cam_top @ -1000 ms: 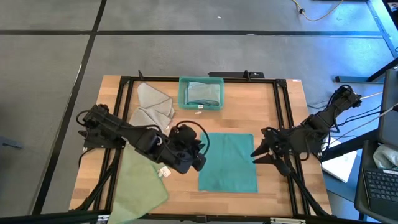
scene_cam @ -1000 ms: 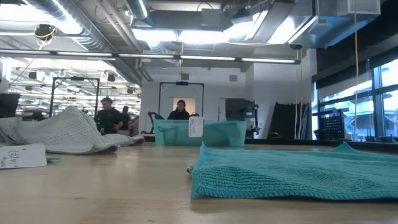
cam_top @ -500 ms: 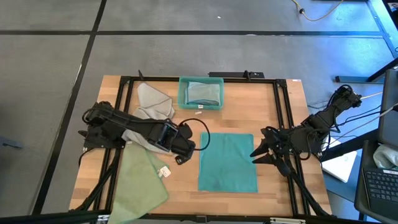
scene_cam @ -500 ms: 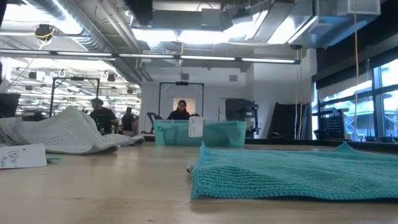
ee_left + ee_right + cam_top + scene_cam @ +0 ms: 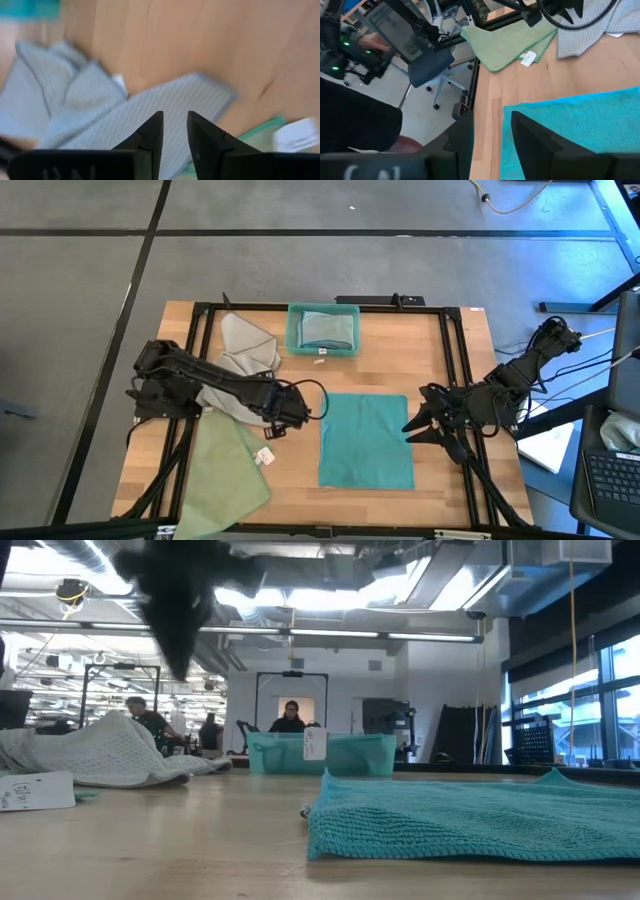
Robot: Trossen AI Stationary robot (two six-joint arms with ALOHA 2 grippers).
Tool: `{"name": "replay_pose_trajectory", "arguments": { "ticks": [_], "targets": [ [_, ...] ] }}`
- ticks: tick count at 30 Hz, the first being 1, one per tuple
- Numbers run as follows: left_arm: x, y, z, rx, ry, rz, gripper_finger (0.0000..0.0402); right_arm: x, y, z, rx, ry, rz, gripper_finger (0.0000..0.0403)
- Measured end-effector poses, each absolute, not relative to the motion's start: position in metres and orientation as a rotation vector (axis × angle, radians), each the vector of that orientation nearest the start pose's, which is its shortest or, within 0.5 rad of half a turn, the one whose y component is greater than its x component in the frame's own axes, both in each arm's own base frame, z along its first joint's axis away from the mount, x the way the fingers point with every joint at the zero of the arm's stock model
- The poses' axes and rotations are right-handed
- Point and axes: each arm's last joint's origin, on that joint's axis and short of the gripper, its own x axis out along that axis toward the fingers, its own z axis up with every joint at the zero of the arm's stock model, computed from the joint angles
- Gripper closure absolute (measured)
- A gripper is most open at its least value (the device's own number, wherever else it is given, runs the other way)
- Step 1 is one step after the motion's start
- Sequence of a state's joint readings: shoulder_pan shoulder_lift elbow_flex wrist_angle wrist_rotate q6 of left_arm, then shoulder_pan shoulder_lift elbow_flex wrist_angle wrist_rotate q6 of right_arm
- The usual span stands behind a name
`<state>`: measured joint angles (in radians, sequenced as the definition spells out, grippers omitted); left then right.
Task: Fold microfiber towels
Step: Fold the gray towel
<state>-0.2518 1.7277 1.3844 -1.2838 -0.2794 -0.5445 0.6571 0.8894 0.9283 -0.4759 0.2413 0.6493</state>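
Teal towel lies flat (both grippers empty, parted).

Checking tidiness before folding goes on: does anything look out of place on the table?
Yes. The green towel hangs over the table's front-left edge, and the grey towel lies crumpled. The teal towel lies flat.

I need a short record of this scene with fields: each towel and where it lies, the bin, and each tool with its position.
teal towel: flat, table centre
grey towel: crumpled, far left
green towel: near left, hanging over the table edge
teal bin: far centre, folded towel inside
left tool: above the table, between grey and teal towels, holding nothing, fingers slightly apart
right tool: at the teal towel's right edge, holding nothing
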Motion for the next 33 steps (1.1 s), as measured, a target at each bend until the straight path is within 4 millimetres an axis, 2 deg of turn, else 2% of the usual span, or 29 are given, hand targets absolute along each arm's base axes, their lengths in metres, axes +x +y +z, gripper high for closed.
{"name": "replay_pose_trajectory", "arguments": {
  "ticks": [7,12,15,21,26,33],
  "targets": [
    [0.283,-0.058,0.210,-0.167,1.531,0.625,0.0291,0.149,0.106,0.337,0.440,0.509,0.263,0.0270],
    [0.284,-0.062,0.193,-0.344,1.502,0.623,0.0263,0.149,0.106,0.337,0.440,0.509,0.263,0.0269],
    [0.289,-0.065,0.190,-0.469,1.477,0.587,0.0253,0.149,0.106,0.337,0.440,0.510,0.263,0.0269],
    [0.289,-0.061,0.189,-0.595,1.396,0.768,0.0249,0.149,0.106,0.337,0.440,0.510,0.263,0.0269],
    [0.297,-0.063,0.189,-0.758,1.309,0.797,0.0245,0.149,0.106,0.337,0.440,0.509,0.263,0.0269],
    [0.302,-0.066,0.176,-0.804,1.303,0.876,0.0244,0.149,0.106,0.337,0.440,0.510,0.263,0.0269]
  ]
}}
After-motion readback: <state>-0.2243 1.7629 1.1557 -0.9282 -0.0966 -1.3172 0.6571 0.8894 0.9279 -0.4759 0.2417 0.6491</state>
